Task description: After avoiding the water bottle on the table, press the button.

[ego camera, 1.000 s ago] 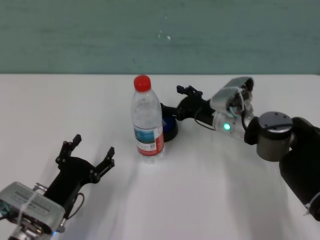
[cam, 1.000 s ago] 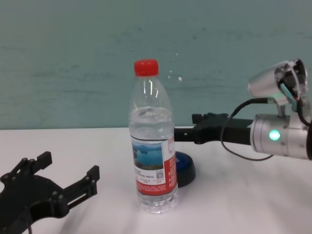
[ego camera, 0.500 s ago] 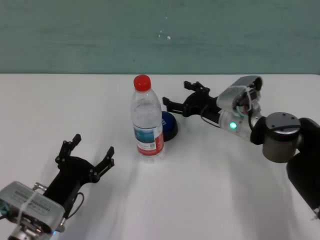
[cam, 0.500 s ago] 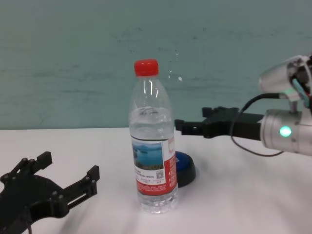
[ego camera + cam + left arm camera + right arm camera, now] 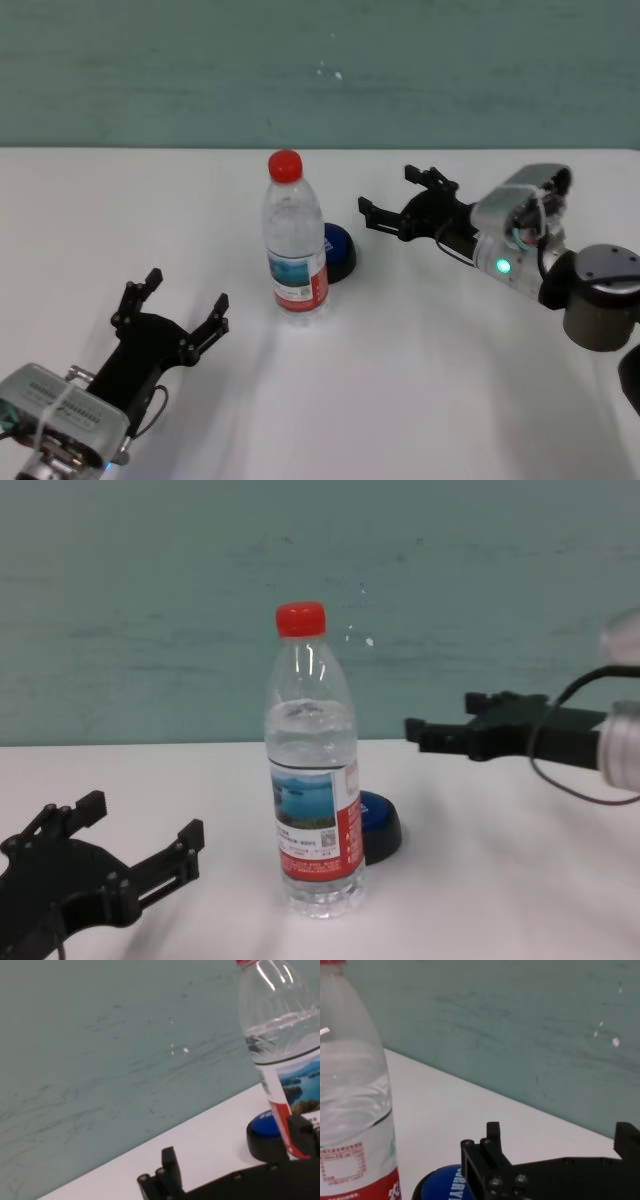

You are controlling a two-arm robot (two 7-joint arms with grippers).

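We find the left gripper (image 5: 175, 305) parked low over the table (image 5: 420, 380) at about 8 o'clock of the head view, its fingers (image 5: 185, 838) spread wide and holding nothing. To its 2 o'clock, well apart, the water bottle (image 5: 294, 247) stands upright near the table's middle, red cap on, water partway up the neck. The button (image 5: 338, 252) sits just beside the bottle at its 2 o'clock; from the chest view the bottle hides the button's left part, and we cannot tell whether the two touch. The right gripper (image 5: 400, 203) hangs in the air at roughly 2 o'clock of the button, above and clear of it, its fingers (image 5: 482, 1157) parted and empty, pointing leftward toward the bottle. The right arm (image 5: 560, 280) reaches in from the right edge, a green light lit on its wrist.
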